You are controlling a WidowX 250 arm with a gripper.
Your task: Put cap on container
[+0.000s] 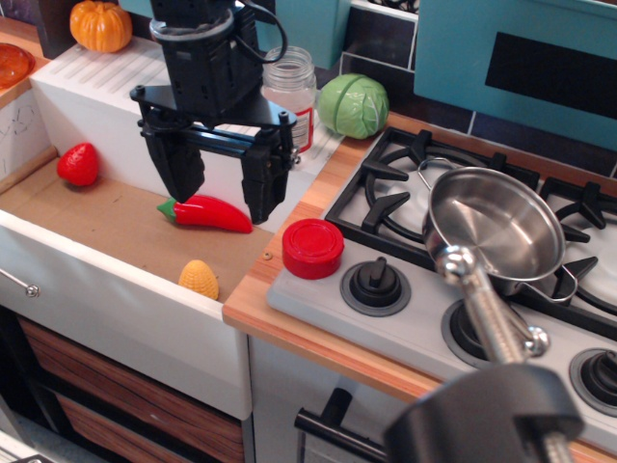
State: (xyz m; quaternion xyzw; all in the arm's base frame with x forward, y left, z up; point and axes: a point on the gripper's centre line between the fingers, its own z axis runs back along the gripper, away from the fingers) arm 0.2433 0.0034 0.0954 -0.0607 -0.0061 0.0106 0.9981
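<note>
The red cap (312,248) sits on the front left corner of the grey stove panel, next to the wooden counter edge. The clear jar (290,95) with a red-and-white label stands on the white sink ledge behind, its mouth uncovered. My black gripper (224,188) hangs over the sink, open and empty, its fingers astride the red chili pepper (210,213). It is left of the cap and in front of the jar.
A strawberry (78,164) and a corn cob (199,280) lie in the sink (106,227). A green cabbage (353,105) sits beside the jar. A steel saucepan (496,227) stands on the stove burner. An orange pumpkin (100,25) is at the back left.
</note>
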